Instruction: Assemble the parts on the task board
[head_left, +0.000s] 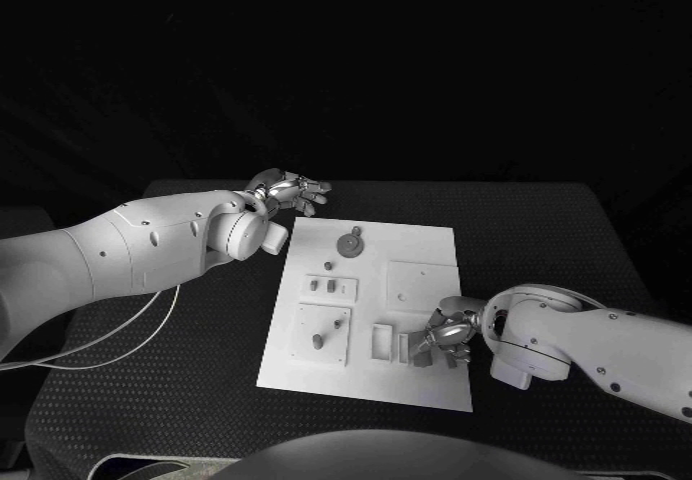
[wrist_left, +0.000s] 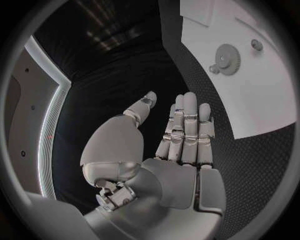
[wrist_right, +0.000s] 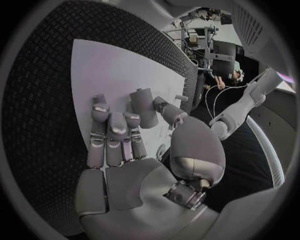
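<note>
A: Right robot hand is reaching down on the near part of the task board, and it is holding a small grey block between thumb and fingers.

B: And the left robot hand?

A: It is waiting over the counter, just beside the far corner of the board. Its fingers are stretched and apart, holding nothing.

B: How far is the assembly, in your opinion?

A: I am judging it as partly done. A gear is sitting flat on the board near the left hand, and some small pegs are standing between the two hands. The block is not yet seated, I think, and the slots beside the right hand seem still waiting.

B: Are the views telling different things?

A: Yes. The right wrist view is showing the block in the fingers clearly, while the head view is giving the layout of the whole board. The left wrist view is showing the gear's teeth.
</note>
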